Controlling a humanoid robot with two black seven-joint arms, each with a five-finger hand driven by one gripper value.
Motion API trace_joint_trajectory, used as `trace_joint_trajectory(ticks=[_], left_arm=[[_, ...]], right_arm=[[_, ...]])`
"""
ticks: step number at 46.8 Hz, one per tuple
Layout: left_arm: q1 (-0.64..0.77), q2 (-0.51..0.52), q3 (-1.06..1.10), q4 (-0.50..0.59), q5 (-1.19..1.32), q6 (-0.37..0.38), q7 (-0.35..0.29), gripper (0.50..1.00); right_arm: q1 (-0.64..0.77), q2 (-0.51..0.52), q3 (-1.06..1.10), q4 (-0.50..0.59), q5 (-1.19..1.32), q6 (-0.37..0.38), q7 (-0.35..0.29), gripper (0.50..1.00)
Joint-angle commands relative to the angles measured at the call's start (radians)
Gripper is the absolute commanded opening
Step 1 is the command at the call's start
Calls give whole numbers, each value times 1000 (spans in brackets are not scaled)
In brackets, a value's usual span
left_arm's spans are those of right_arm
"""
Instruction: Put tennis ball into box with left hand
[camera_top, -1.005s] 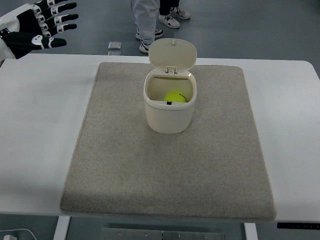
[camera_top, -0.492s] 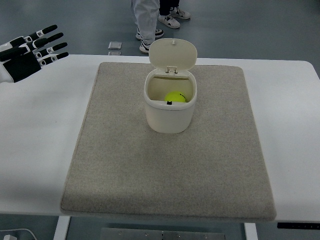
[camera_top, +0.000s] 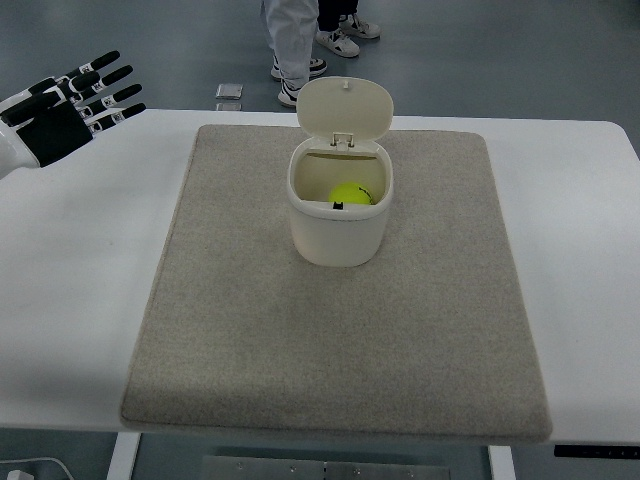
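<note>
Top view: single steep look down onto the work surface.
Table: white rectangular tabletop (camera_top: 80, 300), spanning the scene.
Mat: grey felt rectangular mat (camera_top: 330, 340), laid flat on the tabletop's middle.
Box: cream plastic round-cornered box (camera_top: 340, 225), upright on the far half of the mat, its hinged lid (camera_top: 345, 105) tipped up at the far side.
Ball: yellow-green tennis ball (camera_top: 351, 193), inside the box, toward its right side.
Left hand: black-and-white robot hand (camera_top: 55, 115), far left corner above the tabletop, fingers (camera_top: 105, 75) straight and spread apart, holding nothing, well apart from the box.
Person: pale trousers and sneakers (camera_top: 300, 55), on the floor beyond the table's far edge.
</note>
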Motion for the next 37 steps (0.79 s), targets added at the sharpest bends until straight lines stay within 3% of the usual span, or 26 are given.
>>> trace_joint_trajectory(ticks=[1,37], left_arm=[[1,0,0,-1,0,0,0,994],[6,3,-1,-30,0,0,-2,994]], right_arm=[[0,0,1,0,0,3,0,938],[0,0,17,0,15,-3,12,938]])
